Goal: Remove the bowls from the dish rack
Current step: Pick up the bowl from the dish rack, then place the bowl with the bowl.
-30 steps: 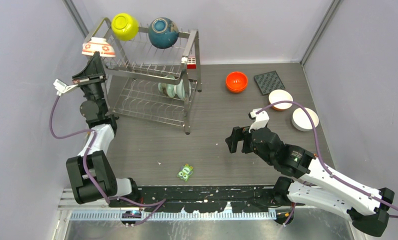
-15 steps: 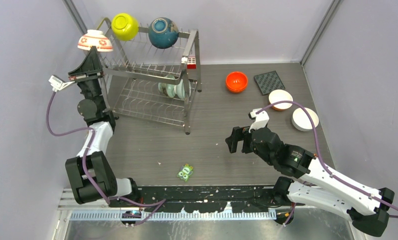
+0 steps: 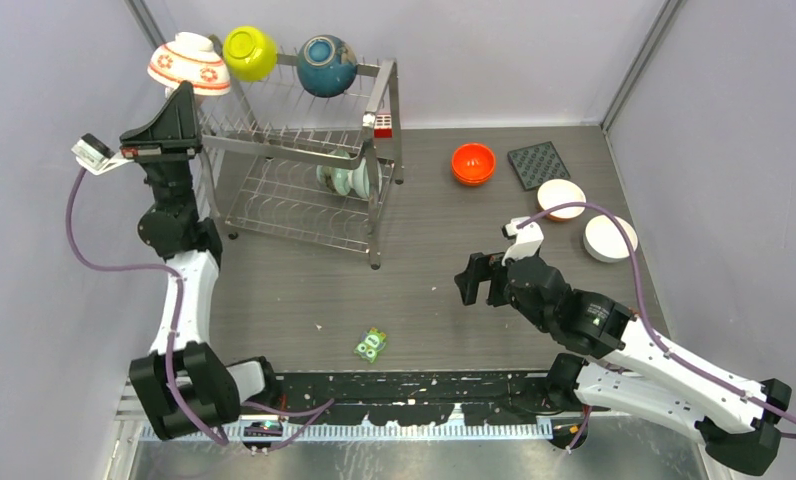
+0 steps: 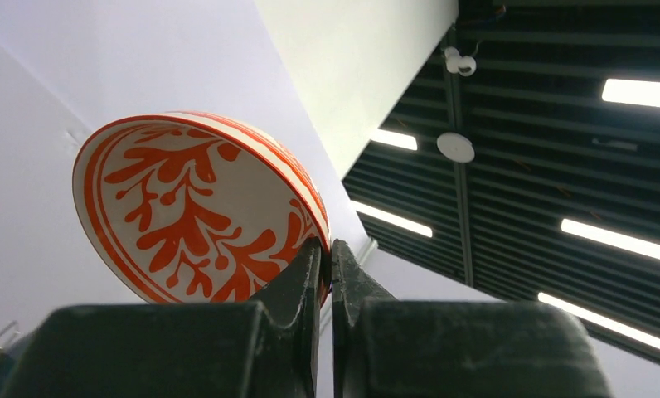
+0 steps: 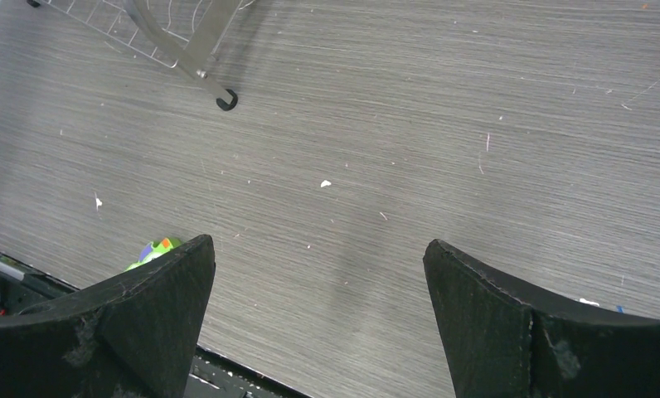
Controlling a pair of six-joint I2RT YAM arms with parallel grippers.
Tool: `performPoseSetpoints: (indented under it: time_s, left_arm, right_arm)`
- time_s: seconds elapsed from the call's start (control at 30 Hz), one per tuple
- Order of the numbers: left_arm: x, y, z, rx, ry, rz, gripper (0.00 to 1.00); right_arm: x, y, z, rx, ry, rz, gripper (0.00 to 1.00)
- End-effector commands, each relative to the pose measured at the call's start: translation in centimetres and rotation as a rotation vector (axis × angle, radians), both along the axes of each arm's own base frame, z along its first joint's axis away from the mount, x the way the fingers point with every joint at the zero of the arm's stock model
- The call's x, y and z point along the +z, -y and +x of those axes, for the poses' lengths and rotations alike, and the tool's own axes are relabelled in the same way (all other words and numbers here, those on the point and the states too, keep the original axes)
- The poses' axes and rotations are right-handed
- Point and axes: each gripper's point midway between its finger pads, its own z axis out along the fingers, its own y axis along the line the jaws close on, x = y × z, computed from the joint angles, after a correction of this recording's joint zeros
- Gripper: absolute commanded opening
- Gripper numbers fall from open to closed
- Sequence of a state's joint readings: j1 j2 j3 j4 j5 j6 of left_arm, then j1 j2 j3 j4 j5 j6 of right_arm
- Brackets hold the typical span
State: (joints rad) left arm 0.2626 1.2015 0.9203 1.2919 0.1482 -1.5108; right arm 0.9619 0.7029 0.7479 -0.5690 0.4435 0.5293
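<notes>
Red-flowered bowl (image 3: pixel 187 62) sits pinched by its rim in your left gripper (image 4: pixel 328 255) beside the dish rack (image 3: pixel 294 150); jaws of your right gripper (image 5: pixel 318 257) stand wide.

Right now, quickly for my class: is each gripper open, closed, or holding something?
Left gripper: closed on the rim of the round white bowl with red flowers.
Right gripper: open, holding nothing.

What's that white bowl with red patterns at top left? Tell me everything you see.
The small round white bowl with red flowers looks like glossy glazed ceramic, with red leafy sprays and rim bands. It hangs tilted in the air beside the steel wire dish rack's upper left corner. The left hand pinches its rim, shut.
</notes>
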Motion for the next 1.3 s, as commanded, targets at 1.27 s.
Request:
performPoseSetpoints:
  time_s: [1.27]
  left_arm:
    - [-10.7, 20.4, -15.5, -0.369, -0.355, 1.189, 0.0]
  right_arm:
    - [3.6, 0.0, 3.7, -0.207, 0.087, 0.067, 1.0]
